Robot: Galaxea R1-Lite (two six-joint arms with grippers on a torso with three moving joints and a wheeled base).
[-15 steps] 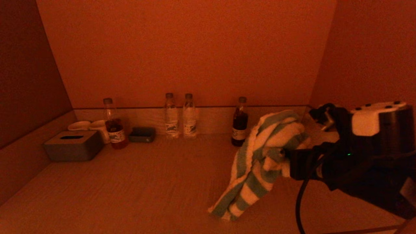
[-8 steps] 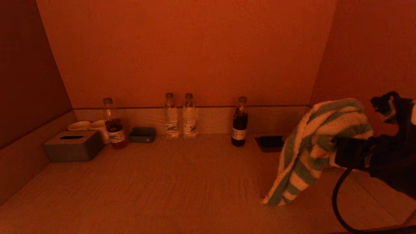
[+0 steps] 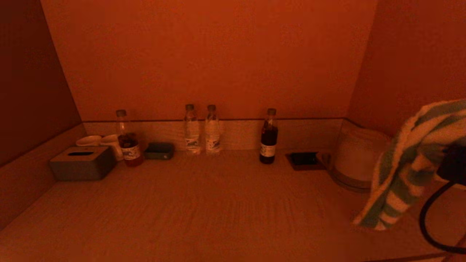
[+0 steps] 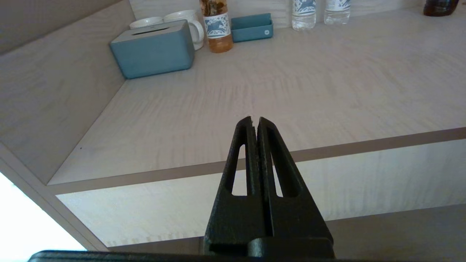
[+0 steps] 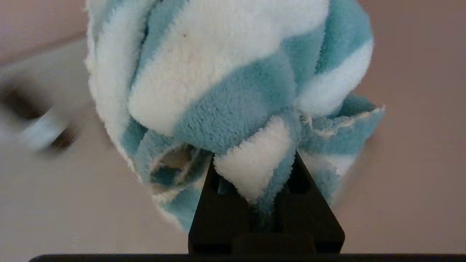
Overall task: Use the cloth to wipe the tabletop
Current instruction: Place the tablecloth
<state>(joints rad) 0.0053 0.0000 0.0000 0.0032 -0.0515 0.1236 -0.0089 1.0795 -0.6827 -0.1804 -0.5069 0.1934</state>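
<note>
A blue-and-white striped cloth [image 3: 404, 171] hangs at the far right of the head view, its lower end just above the tabletop [image 3: 204, 211]. My right gripper [image 3: 449, 165] is shut on the cloth and is mostly cut off by the picture's right edge. In the right wrist view the cloth [image 5: 225, 76] bunches over the right gripper [image 5: 260, 171], whose fingertips are buried in it. My left gripper [image 4: 255, 122] is shut and empty, parked in front of the tabletop's front edge [image 4: 364, 147]; it does not show in the head view.
Along the back wall stand a blue tissue box [image 3: 82, 163], two white cups [image 3: 98, 142], a small box [image 3: 159, 150], a tea bottle [image 3: 127, 140], two water bottles [image 3: 202, 130] and a dark bottle [image 3: 268, 137]. A dark tray [image 3: 304, 160] and a white kettle [image 3: 355, 160] stand back right.
My right gripper has carried the cloth rightward from the table's middle-right to the far right edge, uncovering the dark tray and the kettle.
</note>
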